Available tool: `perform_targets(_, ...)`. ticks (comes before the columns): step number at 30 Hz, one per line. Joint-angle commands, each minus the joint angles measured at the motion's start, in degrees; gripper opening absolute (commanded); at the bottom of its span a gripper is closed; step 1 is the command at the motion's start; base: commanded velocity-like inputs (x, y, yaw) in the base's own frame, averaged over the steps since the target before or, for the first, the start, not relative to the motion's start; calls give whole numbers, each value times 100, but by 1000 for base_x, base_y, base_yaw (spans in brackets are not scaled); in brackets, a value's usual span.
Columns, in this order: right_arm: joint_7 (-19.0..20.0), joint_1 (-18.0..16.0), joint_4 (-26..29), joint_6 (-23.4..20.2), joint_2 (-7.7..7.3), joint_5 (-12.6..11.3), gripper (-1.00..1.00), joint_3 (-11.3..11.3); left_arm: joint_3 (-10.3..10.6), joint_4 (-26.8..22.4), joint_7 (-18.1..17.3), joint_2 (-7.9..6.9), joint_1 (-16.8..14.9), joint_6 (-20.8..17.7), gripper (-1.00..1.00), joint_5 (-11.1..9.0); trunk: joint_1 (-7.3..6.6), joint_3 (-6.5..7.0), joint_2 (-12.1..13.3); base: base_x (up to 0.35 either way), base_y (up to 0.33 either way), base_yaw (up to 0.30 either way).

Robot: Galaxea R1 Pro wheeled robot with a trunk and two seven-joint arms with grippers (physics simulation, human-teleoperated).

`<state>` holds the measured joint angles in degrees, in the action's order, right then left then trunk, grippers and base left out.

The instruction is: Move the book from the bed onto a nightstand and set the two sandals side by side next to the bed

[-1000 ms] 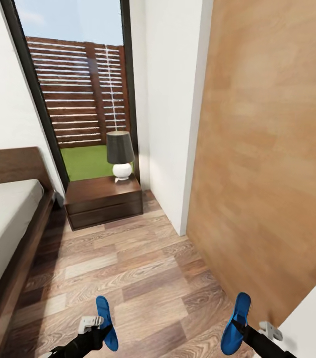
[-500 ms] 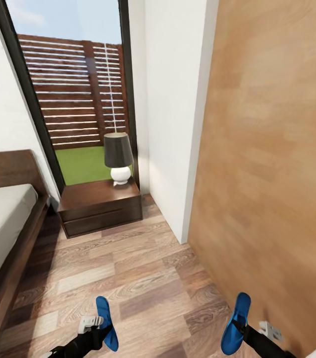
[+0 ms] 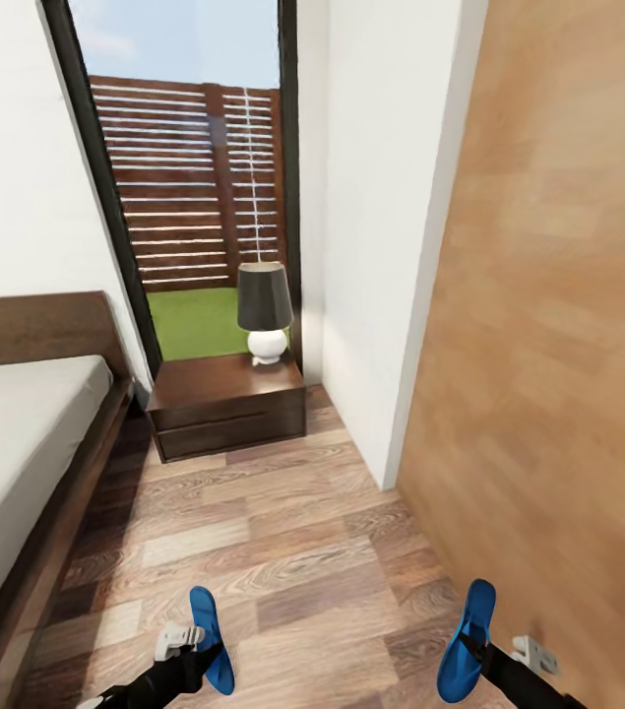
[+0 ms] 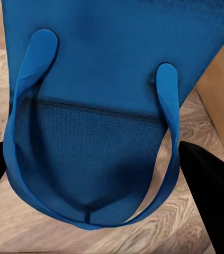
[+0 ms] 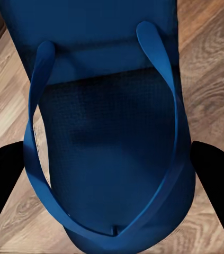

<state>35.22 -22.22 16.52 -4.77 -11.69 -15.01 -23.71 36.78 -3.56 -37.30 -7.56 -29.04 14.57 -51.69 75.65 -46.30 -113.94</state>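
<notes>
left tool [image 3: 194, 658] clamped on left sandal [image 3: 210, 638], right tool [image 3: 474, 655] clamped on right sandal [image 3: 468, 638], both held above floor [image 3: 282, 551]. bed [image 3: 17, 443] far left, nightstand [image 3: 225, 404] with lamp [image 3: 264, 310] beside window [image 3: 194, 187].

You are in a home bedroom: a low bed [image 3: 17, 433] with an off-white mattress and dark wooden headboard stands beside a dark wooden nightstand [image 3: 228, 406] carrying a table lamp [image 3: 265, 313]. Wood-plank floor [image 3: 282, 551], white walls and a tall window [image 3: 204, 187] facing lawn and fence surround them.
</notes>
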Motion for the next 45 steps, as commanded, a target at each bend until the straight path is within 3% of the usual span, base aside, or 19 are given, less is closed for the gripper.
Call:
perform_targets(1, 28, -1, 2, -51, 0, -54, -100, -19, 48, 4, -4, 0, -5, 37, -100, -26, -1, -5, -2, 0, 0, 279)
perform_targets(10, 29, -1, 1, -51, 0, -54, -100, -19, 48, 4, -21, 0, -5, 37, -100, -26, -1, -5, -2, 110, 0, 63)
perform_targets(45, 28, -1, 1, -51, 0, -54, -100, -20, 48, 4, 4, 0, -5, 37, -100, -26, -1, -5, -2, 320, 0, 42)
